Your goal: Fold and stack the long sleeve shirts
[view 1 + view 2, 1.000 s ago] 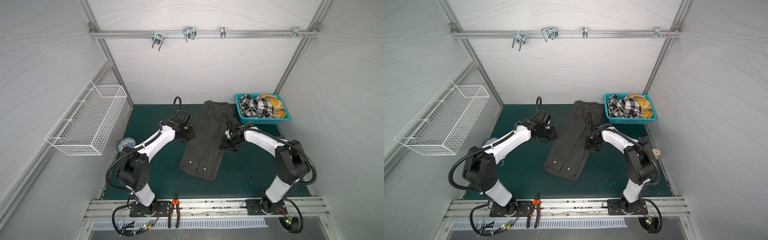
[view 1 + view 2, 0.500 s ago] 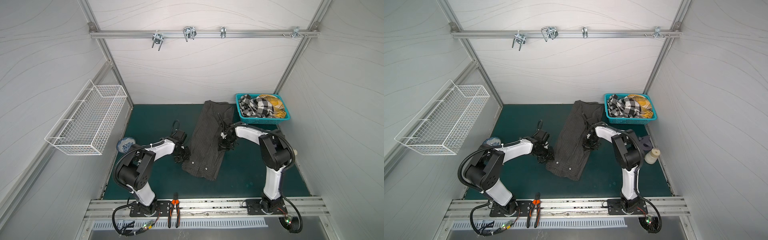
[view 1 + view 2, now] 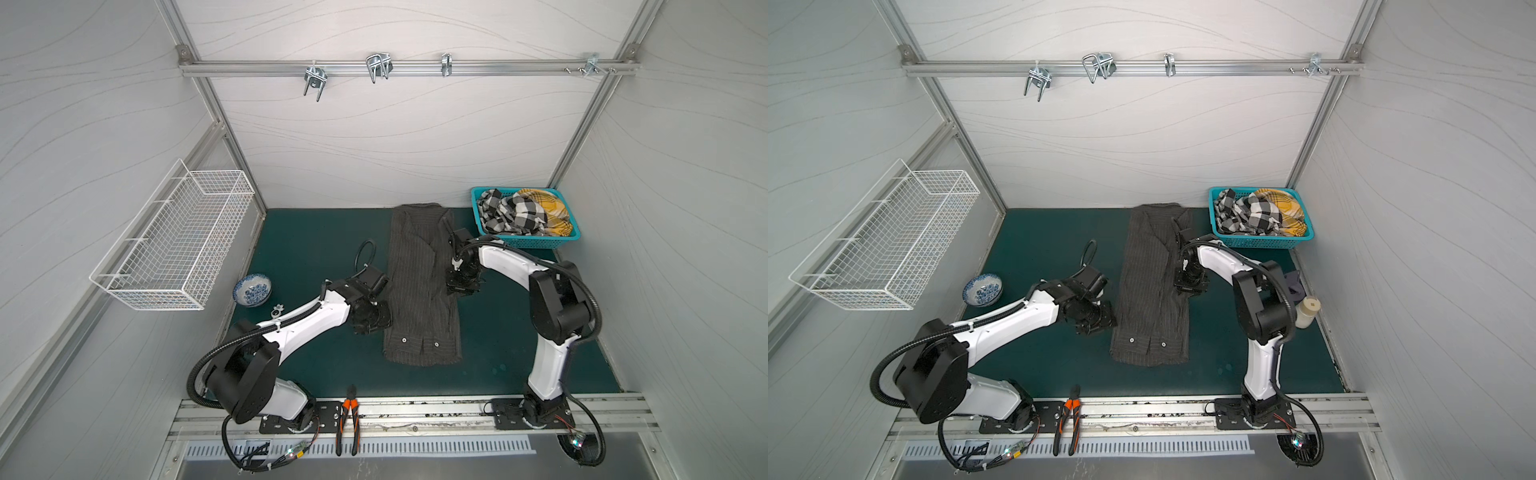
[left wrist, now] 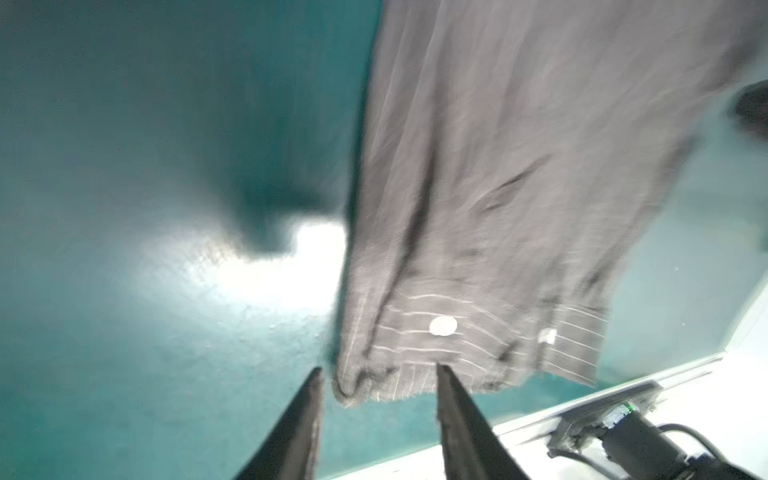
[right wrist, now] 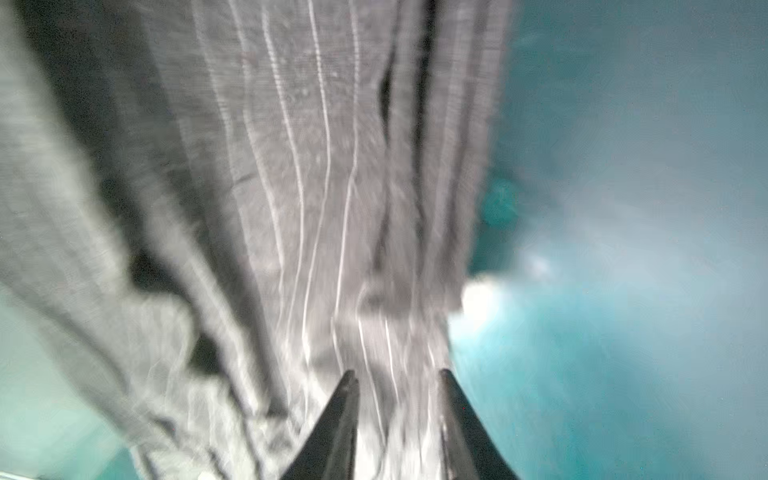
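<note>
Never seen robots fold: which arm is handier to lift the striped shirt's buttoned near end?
Left, probably: the left pincer stands open at the shirt's near corner, beside a white button. The right pincer sits midway up the shirt's other edge, farther away.

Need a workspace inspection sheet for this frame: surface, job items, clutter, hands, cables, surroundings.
Surface: green mat, no spills seen.
Job's things: pinstripe shirt lying in a long strip; checked clothes in teal basket.
Clutter: bowl, pliers, bottle.
Hands: left hand open at shirt's near corner; right hand open over its side edge.
Cables: loose wires under front rail.
Surroundings: wire rack on wall, hooks overhead.
</note>
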### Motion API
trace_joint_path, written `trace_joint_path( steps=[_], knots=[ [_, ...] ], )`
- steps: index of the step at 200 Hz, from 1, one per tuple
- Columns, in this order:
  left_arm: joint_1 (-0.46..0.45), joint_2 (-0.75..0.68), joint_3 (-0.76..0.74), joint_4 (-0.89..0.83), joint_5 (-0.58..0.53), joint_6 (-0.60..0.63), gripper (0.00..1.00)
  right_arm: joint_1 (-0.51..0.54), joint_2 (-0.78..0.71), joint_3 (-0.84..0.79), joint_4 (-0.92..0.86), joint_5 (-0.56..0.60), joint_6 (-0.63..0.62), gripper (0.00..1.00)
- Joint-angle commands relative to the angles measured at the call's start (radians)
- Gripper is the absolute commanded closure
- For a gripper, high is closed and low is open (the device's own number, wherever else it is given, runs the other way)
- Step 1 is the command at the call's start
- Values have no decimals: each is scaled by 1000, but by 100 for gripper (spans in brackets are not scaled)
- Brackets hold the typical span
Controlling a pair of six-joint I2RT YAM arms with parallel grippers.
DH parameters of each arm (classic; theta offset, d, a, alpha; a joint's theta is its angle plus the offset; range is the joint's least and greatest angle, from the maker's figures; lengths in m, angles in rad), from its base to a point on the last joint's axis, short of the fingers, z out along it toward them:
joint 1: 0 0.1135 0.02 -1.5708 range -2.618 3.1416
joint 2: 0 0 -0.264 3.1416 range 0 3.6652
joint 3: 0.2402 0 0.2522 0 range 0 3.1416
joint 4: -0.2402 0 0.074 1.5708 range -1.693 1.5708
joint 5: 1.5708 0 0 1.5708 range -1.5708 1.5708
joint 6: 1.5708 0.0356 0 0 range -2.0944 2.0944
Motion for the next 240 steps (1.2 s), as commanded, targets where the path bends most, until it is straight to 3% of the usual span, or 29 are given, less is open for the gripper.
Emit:
trace_joint_path(
  steps=[1, 39, 72, 108, 151, 187, 240],
  knots=[
    [90, 92, 153, -19, -3, 93, 55, 20, -133, -55, -42, -2, 32, 65],
    [148, 388, 418, -11, 62, 199, 60, 174, -241, -200, 130, -131, 166, 69],
    [197, 565, 563, -17, 97, 213, 60, 254, -217, -269, 251, -182, 258, 68],
    [199, 641, 595, 8, 131, 218, 60, 264, -167, -269, 279, -199, 270, 71],
    [199, 642, 559, 56, 154, 207, 69, 275, -161, -275, 293, -203, 284, 76],
    [199, 571, 571, 95, 86, 216, 57, 276, -125, -296, 336, -237, 301, 82],
    [198, 751, 719, 50, 171, 238, 63, 277, -64, -329, 371, -249, 324, 86]
  ],
)
